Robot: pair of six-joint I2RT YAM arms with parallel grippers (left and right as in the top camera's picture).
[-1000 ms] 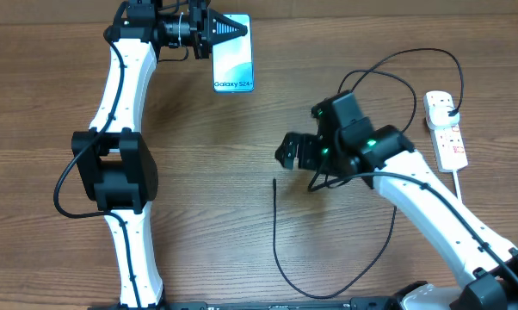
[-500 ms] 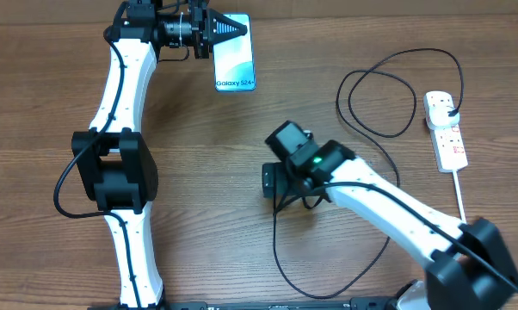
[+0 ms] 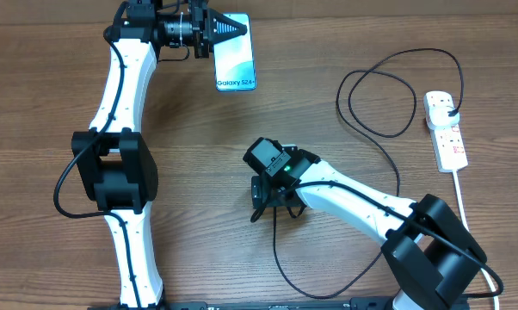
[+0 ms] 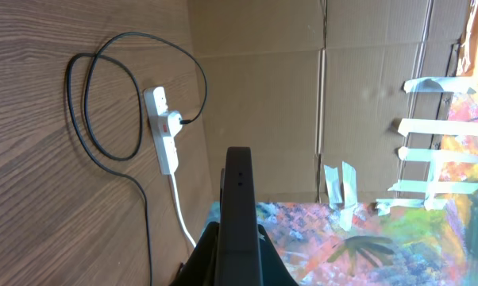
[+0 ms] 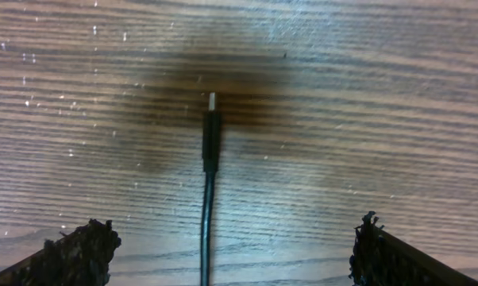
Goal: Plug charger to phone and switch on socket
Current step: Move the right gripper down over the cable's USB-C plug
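The phone (image 3: 235,62) with its lit blue-teal screen is at the table's far side. My left gripper (image 3: 218,31) is shut on its end. In the left wrist view the phone (image 4: 239,191) shows edge-on between the jaws (image 4: 237,266). The charger (image 3: 274,245) is a thin black cable looping across the table to the white socket (image 3: 446,131) at the right. My right gripper (image 3: 261,196) is open and hangs over the cable's free end. In the right wrist view the plug tip (image 5: 211,103) lies flat on the wood, between and ahead of the open fingers (image 5: 233,230).
The socket's white cord (image 3: 458,185) runs toward the front right edge. A wide cable loop (image 3: 375,95) lies left of the socket. The left wrist view shows the socket (image 4: 163,135), a cardboard wall (image 4: 263,95) and coloured sheets (image 4: 398,238) beyond.
My right arm has swung left and toward the front, from the table's middle right to over the cable's free end. The left gripper and phone have hardly moved.
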